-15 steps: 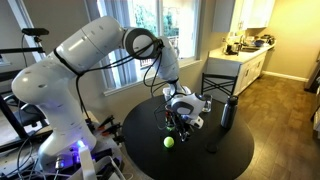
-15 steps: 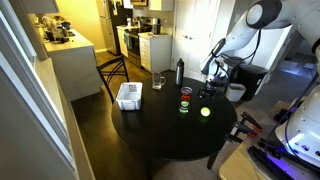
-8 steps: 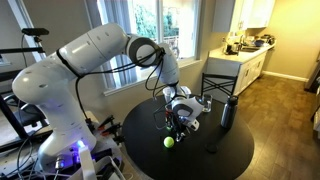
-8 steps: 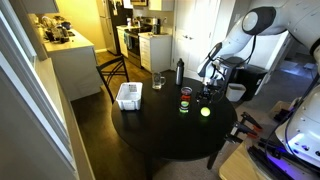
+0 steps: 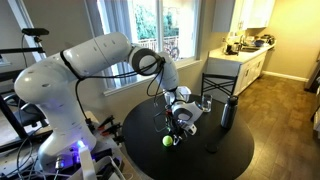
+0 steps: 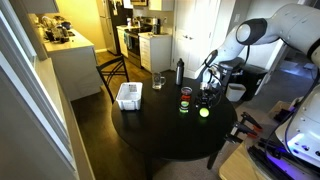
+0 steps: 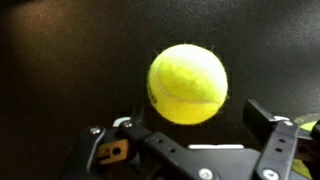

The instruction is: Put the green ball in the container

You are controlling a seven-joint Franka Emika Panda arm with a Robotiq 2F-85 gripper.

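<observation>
The green ball [image 5: 169,141] lies on the round black table [image 5: 205,158] and also shows in an exterior view [image 6: 204,112]. My gripper [image 5: 175,128] hangs just above it, open and empty, and also shows in an exterior view [image 6: 206,101]. In the wrist view the ball [image 7: 187,83] fills the middle, between and just ahead of the open fingers of my gripper [image 7: 185,130], with no contact that I can see. The clear container [image 6: 128,96] stands at the table's far side from the ball, apart from my gripper. It also shows in the exterior view that faces the window.
A small dark can with red [image 6: 185,96] stands close beside the ball. A dark bottle [image 6: 180,72] and a clear drinking glass [image 6: 158,80] stand near the table edge; the bottle also shows in an exterior view [image 5: 228,113]. The clear container [image 6: 235,92] sits behind my gripper.
My arm has bent over and lowered the gripper closer to the green ball. The ball and the other objects have not moved.
</observation>
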